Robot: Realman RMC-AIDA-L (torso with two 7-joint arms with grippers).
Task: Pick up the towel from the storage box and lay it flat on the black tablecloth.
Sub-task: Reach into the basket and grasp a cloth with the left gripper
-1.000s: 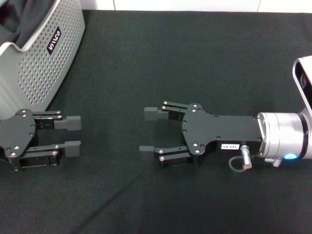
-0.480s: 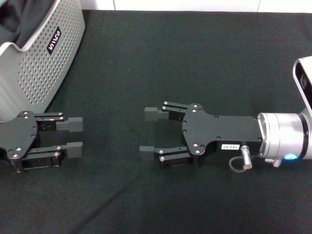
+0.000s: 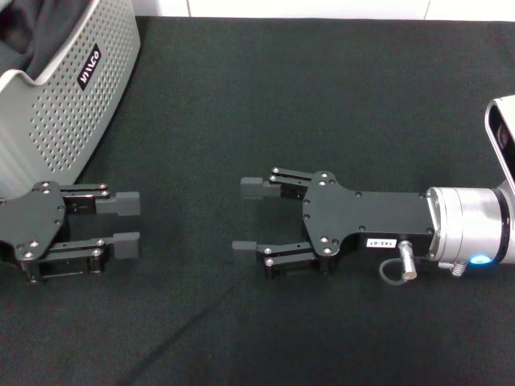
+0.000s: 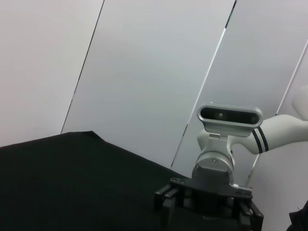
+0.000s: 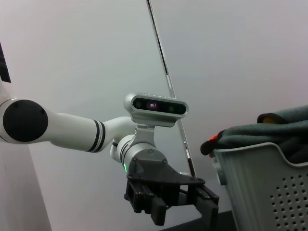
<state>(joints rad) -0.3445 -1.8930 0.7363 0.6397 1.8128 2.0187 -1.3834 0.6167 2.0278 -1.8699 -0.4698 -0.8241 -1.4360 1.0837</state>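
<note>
Grey-green towel (image 5: 269, 132) fills storage box (image 3: 60, 96); both pincers gape.

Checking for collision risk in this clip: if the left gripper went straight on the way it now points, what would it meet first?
Probably the right gripper. The left gripper, open, points across the black tablecloth at it, fingertips facing, nothing lying between them. Their heights can't be compared exactly, so it might pass slightly off-line.

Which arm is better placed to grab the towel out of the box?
The left, most likely. Its open hand sits right beside the box, where the towel is heaped above the rim. The right hand, also open, rests mid-tablecloth, farther from the box.
</note>
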